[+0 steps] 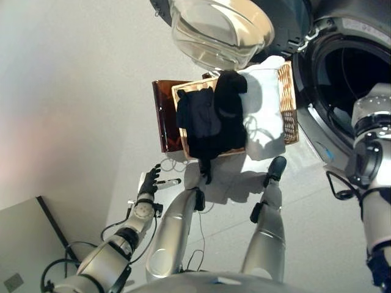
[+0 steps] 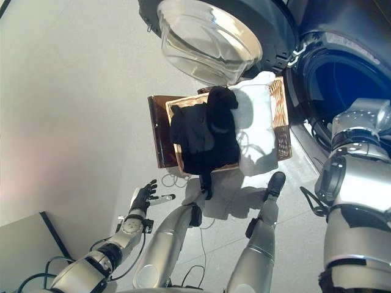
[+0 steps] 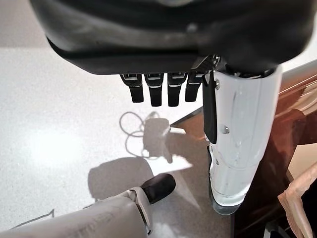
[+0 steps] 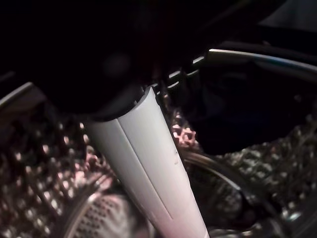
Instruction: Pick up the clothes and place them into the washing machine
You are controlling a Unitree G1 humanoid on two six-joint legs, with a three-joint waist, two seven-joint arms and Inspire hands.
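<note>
So right hand [image 4: 143,163] deep in washing machine [image 1: 342,91] drum, fingers unreadable. Left hand [image 1: 149,181] relaxed, empty, over floor. Clothes [image 1: 211,119] piled in wicker basket [image 1: 288,104]. Risk: dangling dark garment snags basket rim when lifted.

you see a tan woven basket [image 1: 288,104] holding black clothes [image 1: 211,119] and a white cloth [image 1: 266,113], on a dark brown stand [image 1: 165,116]. the floor [image 1: 73,110] is pale grey, the washing machine [image 1: 339,36] dark grey.
</note>
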